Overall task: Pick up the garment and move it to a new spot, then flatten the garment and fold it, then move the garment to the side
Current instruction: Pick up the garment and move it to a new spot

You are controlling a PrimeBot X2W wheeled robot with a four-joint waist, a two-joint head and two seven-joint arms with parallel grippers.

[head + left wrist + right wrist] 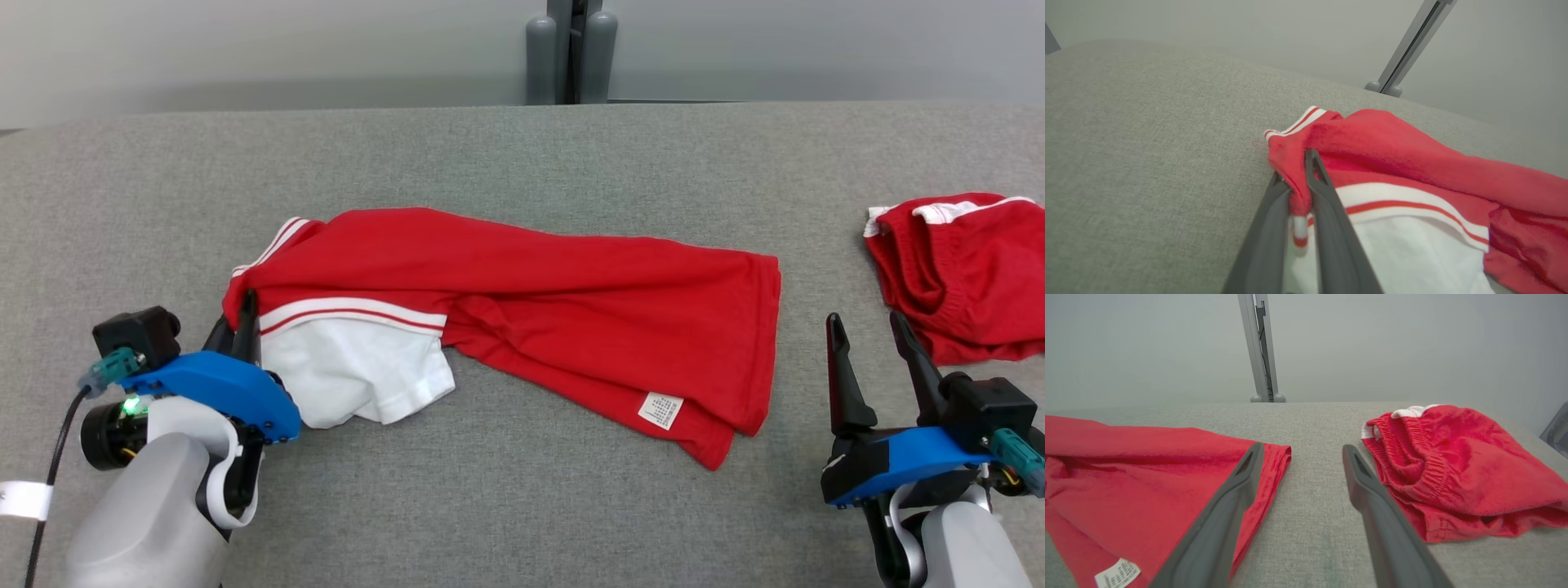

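We look across a wide surface (522, 155) covered in grey woven fabric, its far edge running straight below a plain pale grey wall (245, 49). At the middle of that far edge we see a grey metal post (562, 24) rising between two rounded caps; the light is soft and even

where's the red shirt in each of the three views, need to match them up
Head view: the red shirt lies across the middle of the grey table, left of the red shorts.
Left wrist view: the red shirt is in the right half, its striped edge pinched in the left gripper.
Right wrist view: the red shirt is at the left, reaching the middle.
Shared landmark: the grey post beyond the table's far edge.
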